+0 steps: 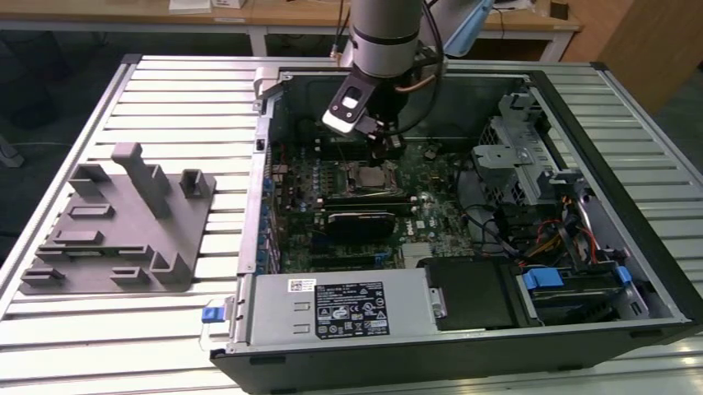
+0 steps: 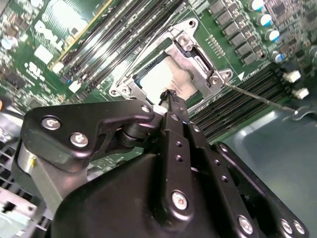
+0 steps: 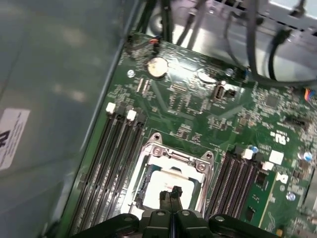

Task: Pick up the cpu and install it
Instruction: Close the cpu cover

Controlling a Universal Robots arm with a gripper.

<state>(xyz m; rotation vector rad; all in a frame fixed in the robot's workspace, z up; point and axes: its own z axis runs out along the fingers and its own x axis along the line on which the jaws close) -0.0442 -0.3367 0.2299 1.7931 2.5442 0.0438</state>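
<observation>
CPU (image 3: 157, 182), its silver-white top catching the light, lies seated in its socket on the green motherboard (image 3: 193, 106), bordered on all sides by the metal socket frame (image 3: 179, 157). Directly over it hangs the gripper (image 3: 171, 194), its two slim black fingers pressed together with nothing between them. In both wrist views the tips line up over the chip, though whether they touch the metal cannot be told. In the second wrist view a thin lever (image 2: 257, 95) runs out from one corner of the frame across the board. Banks of black memory slots (image 3: 111, 163) flank the socket on two sides. A round coin cell battery (image 3: 157, 67) sits farther off on the board, near a bundle of dark cables (image 3: 257, 44). In the exterior view the arm (image 1: 384, 37) reaches down into an open computer case (image 1: 439, 362) lying on its side on a slatted metal table (image 1: 176, 107), the wrist hovering above the socket area. A labelled grey metal power supply box (image 1: 280, 313) fills the case's front corner toward the exterior view's left. A grey moulded fixture (image 1: 121, 222) stands on the table outside the case, well apart from it, on the exterior view's left.
</observation>
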